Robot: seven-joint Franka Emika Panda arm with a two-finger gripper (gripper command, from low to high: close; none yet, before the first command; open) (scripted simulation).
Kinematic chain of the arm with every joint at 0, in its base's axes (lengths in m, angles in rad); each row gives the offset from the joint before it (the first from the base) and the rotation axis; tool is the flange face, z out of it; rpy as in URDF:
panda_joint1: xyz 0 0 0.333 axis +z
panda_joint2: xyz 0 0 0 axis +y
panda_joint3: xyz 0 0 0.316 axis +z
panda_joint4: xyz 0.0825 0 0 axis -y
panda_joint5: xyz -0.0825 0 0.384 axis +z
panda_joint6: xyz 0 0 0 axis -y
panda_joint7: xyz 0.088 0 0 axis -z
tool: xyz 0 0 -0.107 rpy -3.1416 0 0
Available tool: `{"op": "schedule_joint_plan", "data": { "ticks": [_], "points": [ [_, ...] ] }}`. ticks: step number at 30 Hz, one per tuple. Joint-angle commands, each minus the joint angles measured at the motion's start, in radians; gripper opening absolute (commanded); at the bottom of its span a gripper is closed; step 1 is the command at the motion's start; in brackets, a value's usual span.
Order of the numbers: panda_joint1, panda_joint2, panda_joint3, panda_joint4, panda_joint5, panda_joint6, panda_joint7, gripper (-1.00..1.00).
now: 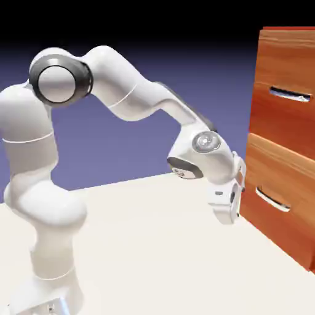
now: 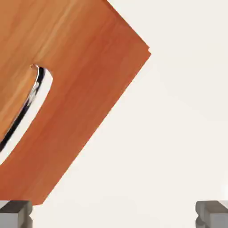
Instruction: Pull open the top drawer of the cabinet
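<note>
Two fingers (image 2: 114,213) spread wide, nothing held, low beside cabinet (image 1: 283,61); top drawer (image 1: 286,114) shut; no writing.

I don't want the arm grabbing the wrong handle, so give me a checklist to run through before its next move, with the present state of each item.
1. End effector open: ok, fingertips stand wide apart in the hand view.
2. Nothing held: ok, only table and cabinet show between them.
3. Level with the top drawer: not ok, it hangs low, beside the lower drawer.
4. Top handle between the fingertips: not ok, the hand view shows one handle off to its left, ungrasped.
5. Top drawer shut: ok, flush with the cabinet.
6. Path upward clear: cannot tell.
</note>
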Motion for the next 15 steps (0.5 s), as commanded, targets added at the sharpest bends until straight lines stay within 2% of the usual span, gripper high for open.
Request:
{"op": "schedule_joint_plan", "data": {
  "ticks": [1, 15],
  "points": [
    [0.025, 0.023, -0.029, 0.016, 0.044, -0.006, -0.003, 0.0],
    [0.367, 0.344, -0.442, 0.233, 0.652, -0.094, -0.052, 0.0]
  ]
}}
